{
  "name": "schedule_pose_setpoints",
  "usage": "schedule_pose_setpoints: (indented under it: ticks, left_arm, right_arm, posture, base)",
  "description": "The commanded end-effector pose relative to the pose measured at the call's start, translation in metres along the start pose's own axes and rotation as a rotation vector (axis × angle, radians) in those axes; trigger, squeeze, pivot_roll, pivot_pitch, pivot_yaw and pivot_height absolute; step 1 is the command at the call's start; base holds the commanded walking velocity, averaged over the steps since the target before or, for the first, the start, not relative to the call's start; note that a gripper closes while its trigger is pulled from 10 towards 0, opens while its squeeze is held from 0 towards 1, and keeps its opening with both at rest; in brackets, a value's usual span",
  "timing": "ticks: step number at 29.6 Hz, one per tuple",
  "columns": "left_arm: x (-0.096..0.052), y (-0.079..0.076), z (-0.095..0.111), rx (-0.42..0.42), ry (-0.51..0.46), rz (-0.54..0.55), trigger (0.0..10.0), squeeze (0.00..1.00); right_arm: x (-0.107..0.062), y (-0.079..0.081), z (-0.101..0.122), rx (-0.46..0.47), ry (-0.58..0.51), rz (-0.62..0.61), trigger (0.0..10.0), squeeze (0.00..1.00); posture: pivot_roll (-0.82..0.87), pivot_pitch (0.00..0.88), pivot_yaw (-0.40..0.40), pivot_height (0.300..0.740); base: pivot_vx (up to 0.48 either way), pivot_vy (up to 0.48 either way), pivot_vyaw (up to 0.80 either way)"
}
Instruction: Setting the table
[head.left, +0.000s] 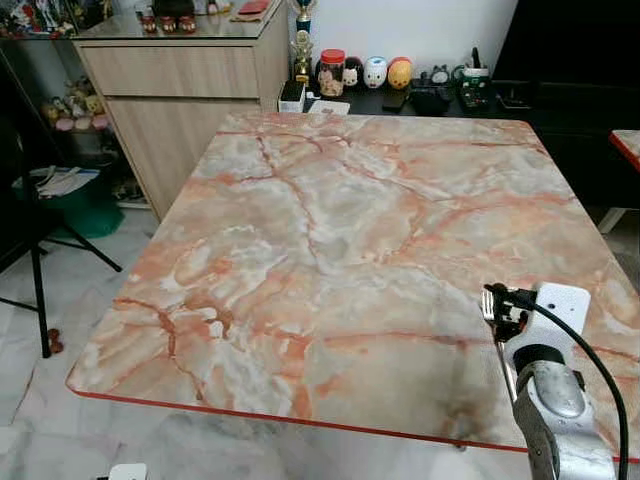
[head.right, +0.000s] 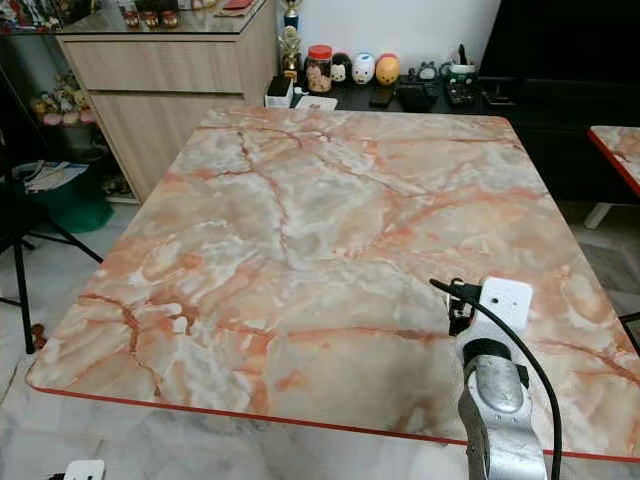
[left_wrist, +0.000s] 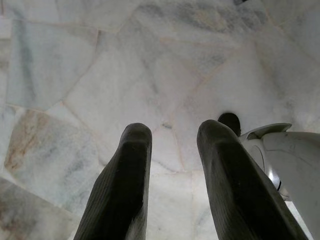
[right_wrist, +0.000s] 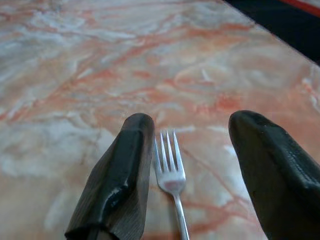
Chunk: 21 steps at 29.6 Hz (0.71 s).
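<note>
Now my right hand (right_wrist: 187, 165) hovers with its fingers spread over the fork (right_wrist: 170, 172), which lies flat near the bench's (head.left: 300, 220) near right corner, tines toward the far edge, as a place setting wants. My left hand (left_wrist: 172, 175) hangs open above the floor. No writing is legible.

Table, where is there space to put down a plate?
Nearly all of the marble table is bare, from the far edge by the wooden cabinet to the near red edge. The busy spot is the near right corner: the fork lies there between the right gripper's open fingers.
</note>
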<state>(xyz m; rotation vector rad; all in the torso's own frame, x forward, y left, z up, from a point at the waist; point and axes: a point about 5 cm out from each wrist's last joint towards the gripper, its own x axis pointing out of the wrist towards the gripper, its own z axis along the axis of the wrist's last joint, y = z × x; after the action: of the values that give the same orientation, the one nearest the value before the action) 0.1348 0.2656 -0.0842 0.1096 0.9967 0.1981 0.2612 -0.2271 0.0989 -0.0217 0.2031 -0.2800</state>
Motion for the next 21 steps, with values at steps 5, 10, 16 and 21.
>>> schedule_pose_setpoints:
  ticks: [5,10,16,21]
  left_arm:
    - [-0.001,0.000,-0.007,0.009,0.032,-0.012,10.0,0.00]
    - [-0.001,-0.001,-0.007,0.014,0.038,-0.013,10.0,0.00]
    - [-0.001,-0.003,-0.006,0.016,0.034,-0.019,10.0,0.00]
    - [0.000,-0.003,-0.005,0.026,0.028,-0.022,10.0,0.00]
  right_arm:
    - [-0.011,0.000,-0.007,-0.032,0.106,0.016,10.0,0.07]
    - [-0.010,-0.005,-0.010,-0.064,0.181,0.082,10.0,0.00]
    - [-0.006,-0.018,-0.002,-0.064,0.212,0.097,10.0,0.00]
    - [-0.006,-0.021,-0.001,-0.013,0.235,0.106,10.0,0.00]
  posture:
    - [0.02,0.007,0.002,0.740]
    - [0.01,0.003,0.008,0.740]
    - [0.01,0.000,0.008,0.740]
    - [0.01,0.000,0.010,0.740]
  base:
    - [0.000,0.000,0.00]
    - [0.000,0.000,0.00]
    - [0.000,0.000,0.00]
    - [0.000,0.000,0.00]
